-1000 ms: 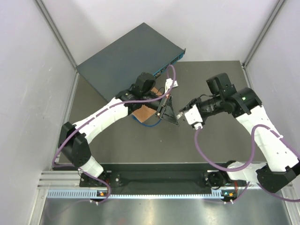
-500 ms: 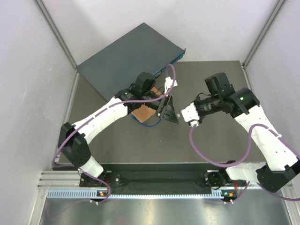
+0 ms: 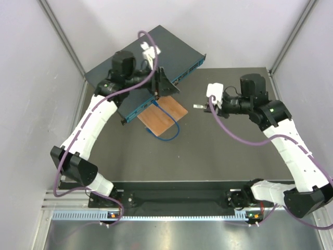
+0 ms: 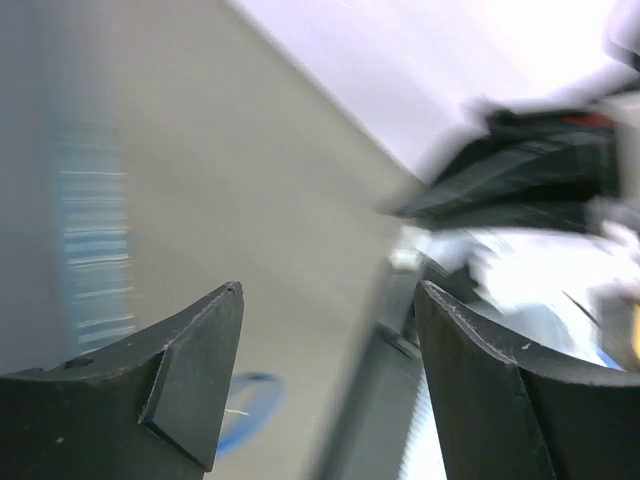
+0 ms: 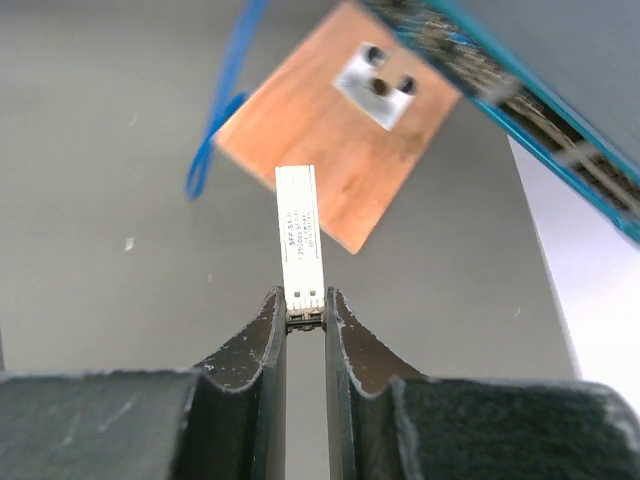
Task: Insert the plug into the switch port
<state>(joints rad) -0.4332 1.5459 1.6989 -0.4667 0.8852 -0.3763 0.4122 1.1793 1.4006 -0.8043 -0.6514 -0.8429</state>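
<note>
The switch (image 3: 145,57) is a flat dark teal box at the back left, its port face (image 3: 179,78) turned toward the table's middle. The plug (image 5: 300,240), a slim white-silver module, sticks straight out of my right gripper (image 5: 304,300), which is shut on its rear end. From above, the plug (image 3: 199,106) hangs over the mat right of the switch, with the right gripper (image 3: 208,107) behind it. My left gripper (image 3: 167,92) hovers open over the middle of the switch's port-side edge. In the blurred left wrist view, nothing lies between the left gripper's (image 4: 328,295) fingers.
A thin orange-brown wooden board (image 3: 162,114) lies on the dark mat below the switch, carrying a small metal fitting (image 5: 378,85). A blue cable loop (image 3: 169,135) curls beside the board. Purple cables trail from both wrists. Grey walls close in on both sides.
The left arm swung up and back from the board to over the switch, and its jaws opened. The right gripper shut and moved up toward the back with the plug.
</note>
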